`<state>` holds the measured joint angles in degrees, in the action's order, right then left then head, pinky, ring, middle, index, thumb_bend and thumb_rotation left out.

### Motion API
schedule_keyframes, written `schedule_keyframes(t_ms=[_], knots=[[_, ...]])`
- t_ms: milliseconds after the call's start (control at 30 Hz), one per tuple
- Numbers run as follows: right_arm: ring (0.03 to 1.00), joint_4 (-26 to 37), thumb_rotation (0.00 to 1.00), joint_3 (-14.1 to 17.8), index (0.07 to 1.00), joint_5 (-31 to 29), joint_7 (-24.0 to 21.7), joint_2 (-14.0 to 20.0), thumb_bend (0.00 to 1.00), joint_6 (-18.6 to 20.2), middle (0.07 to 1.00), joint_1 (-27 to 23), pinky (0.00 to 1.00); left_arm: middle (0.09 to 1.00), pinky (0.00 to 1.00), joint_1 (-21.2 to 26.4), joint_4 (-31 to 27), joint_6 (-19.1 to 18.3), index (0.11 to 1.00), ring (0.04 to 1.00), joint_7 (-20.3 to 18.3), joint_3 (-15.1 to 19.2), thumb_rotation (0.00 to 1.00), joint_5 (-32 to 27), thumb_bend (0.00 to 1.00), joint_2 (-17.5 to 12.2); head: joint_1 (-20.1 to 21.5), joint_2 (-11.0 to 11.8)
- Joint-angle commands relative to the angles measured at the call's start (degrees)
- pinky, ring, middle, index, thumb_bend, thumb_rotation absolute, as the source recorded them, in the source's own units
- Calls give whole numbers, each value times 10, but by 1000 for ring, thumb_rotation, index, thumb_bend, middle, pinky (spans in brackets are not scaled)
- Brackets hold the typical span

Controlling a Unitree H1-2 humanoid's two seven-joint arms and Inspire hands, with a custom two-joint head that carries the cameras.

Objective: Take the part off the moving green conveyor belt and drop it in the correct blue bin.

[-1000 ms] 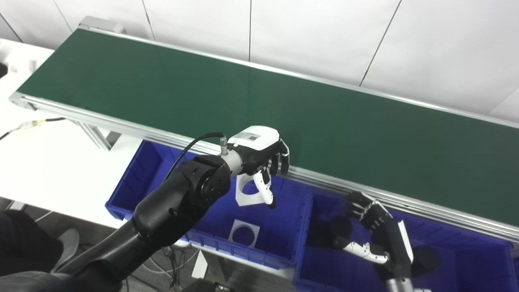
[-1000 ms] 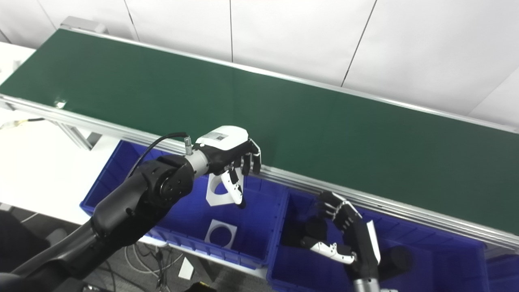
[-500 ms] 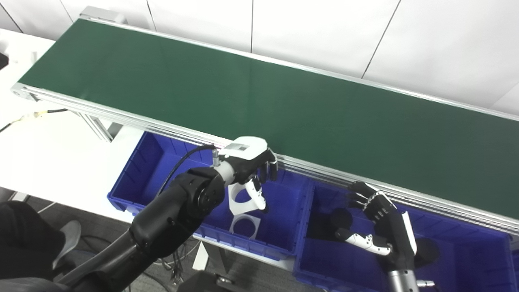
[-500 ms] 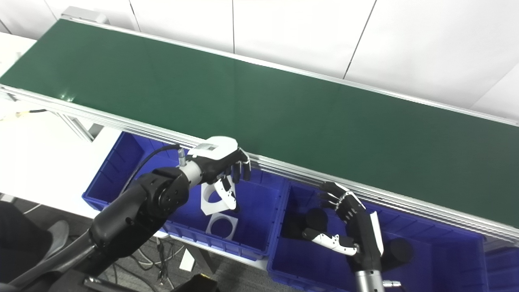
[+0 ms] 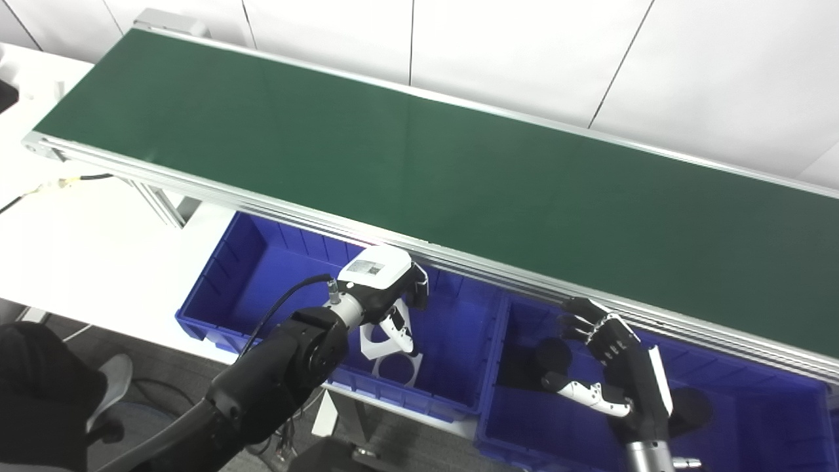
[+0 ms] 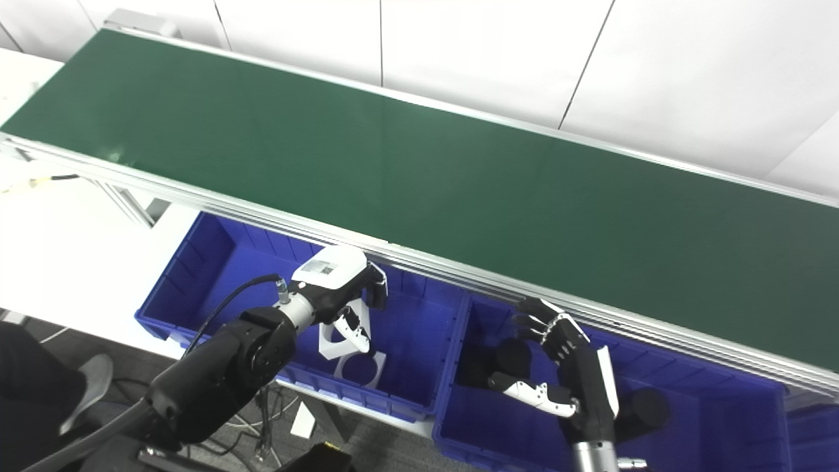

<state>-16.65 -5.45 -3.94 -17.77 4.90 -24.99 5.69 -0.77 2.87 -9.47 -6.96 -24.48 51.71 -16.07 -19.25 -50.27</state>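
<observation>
The green conveyor belt (image 5: 459, 170) carries no part in these views. My left hand (image 5: 383, 285) is down inside the left blue bin (image 5: 223, 275), shut on a white plate part with a round hole (image 5: 375, 339), held upright. That part hangs just above a second white holed part (image 5: 401, 367) lying flat on the bin floor; I cannot tell whether they touch. My right hand (image 5: 613, 357) hovers open, fingers spread, over the right blue bin (image 5: 754, 406).
Two black cylinders (image 5: 554, 354) (image 5: 688, 410) lie in the right bin, one on each side of my right hand. The belt's aluminium side rail (image 5: 498, 272) runs just behind both bins. A white table (image 5: 78, 242) with a cable lies to the left.
My left hand has sunk from the rail's height into the left bin, carrying the white part down toward the one on the floor. The right hand has barely moved. The camera shifted a little.
</observation>
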Motion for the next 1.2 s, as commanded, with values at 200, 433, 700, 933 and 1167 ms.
schedule_keyframes(t_ms=[200, 433, 700, 933, 1167], knots=[[713, 11, 155, -2, 736, -2, 2, -3, 886, -19, 751, -5, 643, 539, 373, 11, -5, 25, 507, 416, 32, 1, 0, 1, 496, -4, 1, 3], [713, 8, 168, -1, 736, -1, 2, -3, 889, -19, 751, -5, 642, 539, 373, 12, 1, 32, 509, 415, 37, 1, 0, 1, 496, -5, 2, 7], [713, 6, 170, -2, 738, -3, 0, -4, 891, -19, 753, -5, 643, 604, 388, 14, -1, 28, 496, 508, 15, 0, 56, -1, 520, -8, 2, 10], [710, 6, 156, -1, 734, -3, 0, -5, 888, -19, 749, -5, 641, 646, 413, 20, -6, 36, 665, 556, -6, -13, 269, 4, 999, -23, 2, 10], [712, 3, 159, -1, 735, 0, 2, -5, 887, -19, 749, -7, 645, 747, 552, 22, -17, 26, 739, 705, -47, -17, 350, -7, 1000, -32, 2, 13]])
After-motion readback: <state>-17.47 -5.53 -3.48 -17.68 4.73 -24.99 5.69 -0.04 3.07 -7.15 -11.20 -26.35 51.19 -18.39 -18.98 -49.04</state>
